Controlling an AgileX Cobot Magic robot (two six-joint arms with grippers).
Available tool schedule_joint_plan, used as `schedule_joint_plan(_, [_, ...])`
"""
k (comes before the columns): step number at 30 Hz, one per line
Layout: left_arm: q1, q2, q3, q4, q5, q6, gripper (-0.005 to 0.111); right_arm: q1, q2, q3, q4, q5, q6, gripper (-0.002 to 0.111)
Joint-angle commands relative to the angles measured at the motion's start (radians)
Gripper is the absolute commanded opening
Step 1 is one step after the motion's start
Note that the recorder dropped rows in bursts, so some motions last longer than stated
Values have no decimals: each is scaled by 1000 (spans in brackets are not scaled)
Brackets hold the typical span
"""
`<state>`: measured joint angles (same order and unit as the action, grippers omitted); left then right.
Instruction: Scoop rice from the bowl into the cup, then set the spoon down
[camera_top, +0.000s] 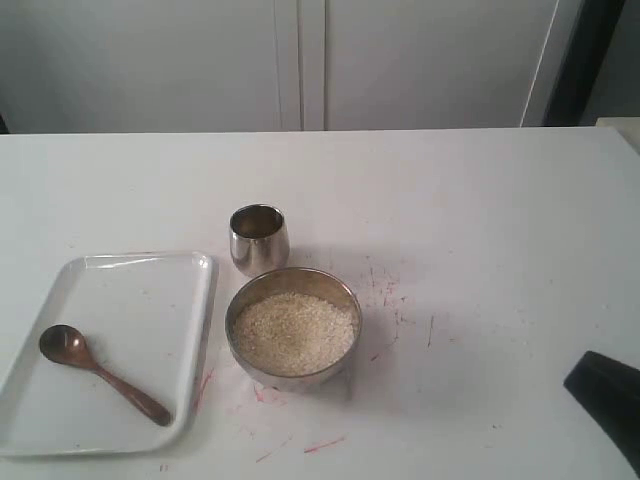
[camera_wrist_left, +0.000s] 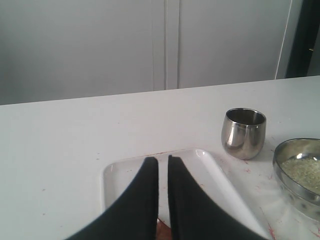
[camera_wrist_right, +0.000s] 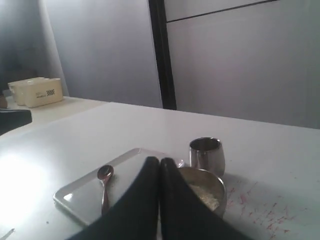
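The reddish-brown spoon (camera_top: 100, 372) lies loose in the white tray (camera_top: 150, 290), head toward the left edge. The steel bowl (camera_top: 290, 272) holds rice (camera_top: 295, 332); the small steel cup (camera_top: 259, 238) stands just behind it. My left gripper (camera_wrist_left: 163, 159) is out of the exterior view; its fingers hover over the tray (camera_wrist_left: 120, 175) with only a thin slit between them and nothing gripped, a sliver of spoon (camera_wrist_left: 162, 231) below. My right gripper (camera_wrist_right: 160, 160) is shut and empty, well above the table's front right (camera_top: 605, 395), facing the bowl (camera_wrist_right: 220, 187), cup (camera_wrist_right: 206, 155) and spoon (camera_wrist_right: 104, 180).
Red scratch marks (camera_top: 385, 290) dot the white table right of the bowl. White cabinet doors stand behind the table. Cream containers (camera_wrist_right: 35, 91) sit on a side surface in the right wrist view.
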<state>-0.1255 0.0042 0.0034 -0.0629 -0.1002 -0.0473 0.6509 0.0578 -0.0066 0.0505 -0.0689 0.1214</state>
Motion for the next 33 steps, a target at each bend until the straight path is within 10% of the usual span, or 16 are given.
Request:
schedule_joint_plan(1, [-7,-4,-3,-4,-5,-2,14,-99,-51,7,1,0,-10,0])
schedule_joint_plan(33, [-7,-4,-3,-4,-5,-2,14,-792,-58,7,-149,333,-12,0])
